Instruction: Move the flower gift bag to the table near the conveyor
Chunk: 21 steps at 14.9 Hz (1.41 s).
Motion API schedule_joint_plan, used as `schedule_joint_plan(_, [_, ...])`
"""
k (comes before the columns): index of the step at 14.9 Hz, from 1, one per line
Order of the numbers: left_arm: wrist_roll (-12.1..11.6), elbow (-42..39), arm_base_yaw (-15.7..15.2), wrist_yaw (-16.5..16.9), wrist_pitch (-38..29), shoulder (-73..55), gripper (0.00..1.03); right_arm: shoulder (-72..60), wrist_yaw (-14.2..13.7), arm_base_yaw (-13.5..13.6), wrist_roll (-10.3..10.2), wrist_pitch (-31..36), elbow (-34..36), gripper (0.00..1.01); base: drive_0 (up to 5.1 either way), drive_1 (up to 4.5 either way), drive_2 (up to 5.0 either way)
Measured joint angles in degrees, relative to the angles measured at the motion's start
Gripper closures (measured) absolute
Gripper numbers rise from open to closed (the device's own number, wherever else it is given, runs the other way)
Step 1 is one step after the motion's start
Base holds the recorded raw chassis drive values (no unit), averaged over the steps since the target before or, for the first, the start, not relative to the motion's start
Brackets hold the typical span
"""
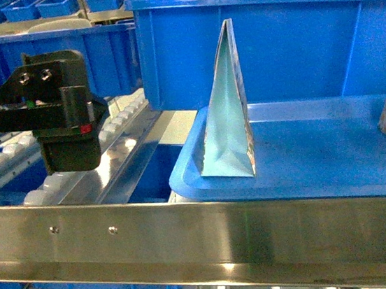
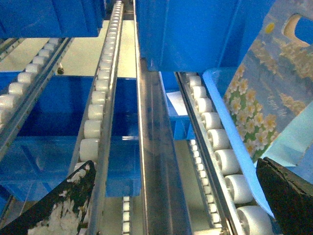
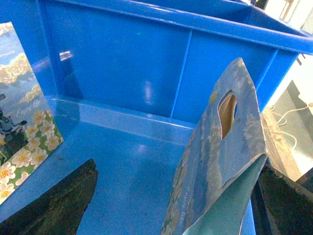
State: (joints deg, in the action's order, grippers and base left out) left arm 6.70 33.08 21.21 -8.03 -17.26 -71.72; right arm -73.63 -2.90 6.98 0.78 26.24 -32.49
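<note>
While our right hand (image 3: 171, 205) straddles the upright flower gift bag (image 3: 220, 161), fingers spread open, our left hand (image 2: 171, 200) gapes over the conveyor (image 2: 98, 117).

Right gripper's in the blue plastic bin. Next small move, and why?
Probably close the right gripper on the upright flower-printed paper gift bag with the cut-out handle: the fingers stand open, and the bag's lower part sits between them, inside the blue plastic bin.

Two gift bags (image 1: 226, 112) in bin (image 1: 295, 54) — on conveyor (image 1: 188, 222)
</note>
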Motion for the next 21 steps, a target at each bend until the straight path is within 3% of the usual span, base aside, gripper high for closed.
schedule_joint_plan(6, [-0.1, 1.7, 1.4, -2.2, 1.8, -0.5, 0.05, -2.9, 3.0, -1.2, -1.3, -1.9, -2.8, 0.03, 0.0, 0.00, 0.0])
schedule_joint_plan(8, [-0.1, 1.7, 1.3, -2.5, 1.9, -0.5, 0.05, -5.1, 7.1, -4.5, -1.8, -3.2, -5.9, 0.03, 0.0, 0.00, 0.0])
schedule_joint_plan(9, [-0.1, 1.7, 1.3, -2.5, 1.9, -0.5, 0.05, -6.4, 7.3, -6.3, -1.4, -2.6, -6.5, 0.03, 0.0, 0.00, 0.0])
schedule_joint_plan(14, [-0.1, 1.7, 1.3, -2.5, 1.9, -0.5, 0.05, -8.1, 7.8, -6.3, -1.0, -3.3, -7.1, 0.03, 0.0, 0.00, 0.0])
schedule_joint_plan(15, [-0.1, 1.7, 1.3, -2.5, 1.9, -0.5, 0.05, -8.1, 9.1, -5.9, -2.1, -3.5, -6.8, 0.03, 0.0, 0.00, 0.0])
schedule_joint_plan(16, [-0.1, 1.7, 1.3, -2.5, 1.9, -0.5, 0.05, -8.1, 9.2, -5.8, -2.5, -3.5, -6.8, 0.03, 0.0, 0.00, 0.0])
schedule_joint_plan(18, [-0.1, 1.7, 1.3, -2.5, 1.9, -0.5, 0.05, -9.9, 5.1, -4.7, -1.5, 1.8, -6.1, 0.03, 0.0, 0.00, 0.0])
schedule_joint_plan(21, [-0.1, 1.7, 1.3, -2.5, 1.9, -0.5, 0.05, -10.8, 4.7, -4.7, -0.9, 1.4, -5.8, 0.03, 0.0, 0.00, 0.0])
